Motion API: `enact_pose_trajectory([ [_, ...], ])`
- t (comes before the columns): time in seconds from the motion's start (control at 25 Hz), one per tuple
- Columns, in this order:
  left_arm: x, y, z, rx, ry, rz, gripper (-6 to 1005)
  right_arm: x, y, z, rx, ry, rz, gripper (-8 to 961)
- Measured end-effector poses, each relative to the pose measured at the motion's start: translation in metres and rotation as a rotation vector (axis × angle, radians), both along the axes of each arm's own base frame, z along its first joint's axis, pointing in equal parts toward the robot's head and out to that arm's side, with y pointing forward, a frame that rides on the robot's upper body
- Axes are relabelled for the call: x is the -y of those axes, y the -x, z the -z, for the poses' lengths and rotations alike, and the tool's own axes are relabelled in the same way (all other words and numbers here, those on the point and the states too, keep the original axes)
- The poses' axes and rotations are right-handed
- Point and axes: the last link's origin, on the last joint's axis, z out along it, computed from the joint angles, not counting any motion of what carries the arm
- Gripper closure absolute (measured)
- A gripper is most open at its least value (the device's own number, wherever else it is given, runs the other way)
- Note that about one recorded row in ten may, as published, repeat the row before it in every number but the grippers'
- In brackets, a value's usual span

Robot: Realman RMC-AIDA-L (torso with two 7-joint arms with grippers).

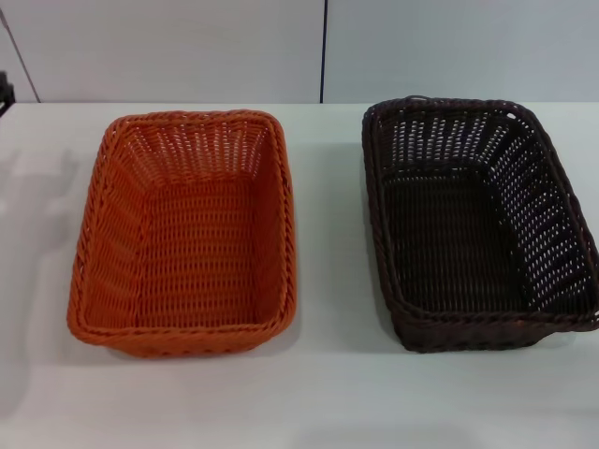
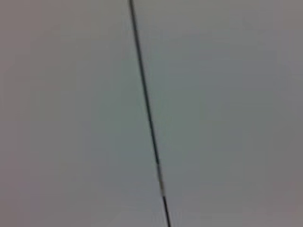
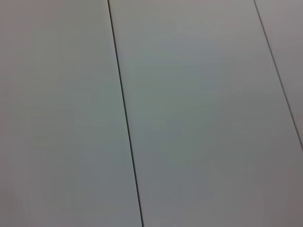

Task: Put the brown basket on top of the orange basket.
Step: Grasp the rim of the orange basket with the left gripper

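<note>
The orange basket (image 1: 183, 236) stands on the white table (image 1: 328, 383) at the left of the head view, empty and upright. The brown basket (image 1: 477, 224) stands to its right, also empty and upright, with a gap of bare table between them. Only the tip of the left gripper shows in the head view. Both wrist views show only a pale panelled wall with dark seams, and no fingers or baskets.
A pale wall (image 1: 187, 47) with a dark vertical seam (image 1: 324, 51) runs behind the table's far edge. The dark tip of the left gripper shows at the far left edge. The brown basket reaches close to the right border of the head view.
</note>
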Motion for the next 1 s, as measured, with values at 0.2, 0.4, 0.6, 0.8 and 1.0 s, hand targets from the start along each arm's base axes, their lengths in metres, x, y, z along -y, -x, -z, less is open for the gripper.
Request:
enact_pose_trajectory([
  [0.2, -0.012, -0.045, -0.008, -0.090, 0.196, -0.183, 210, 0.000, 0.000, -0.001, 0.002, -0.001, -0.001, 130],
  [0.4, -0.018, -0.073, -0.017, -0.080, 0.458, -0.339, 211, 0.000, 0.000, -0.001, 0.004, -0.002, -0.001, 130],
  [0.6, -0.017, -0.083, -0.022, -0.082, 0.499, -0.357, 212, 0.002, -0.002, -0.003, 0.012, -0.005, 0.004, 130],
  [0.8, -0.012, -0.112, -0.021, -0.122, 0.593, -0.367, 213, 0.007, -0.006, -0.004, 0.017, -0.007, 0.018, 129],
  [1.0, -0.007, -0.119, -0.011, -0.147, 0.676, -0.396, 213, 0.015, -0.010, -0.005, 0.023, -0.012, 0.037, 129],
])
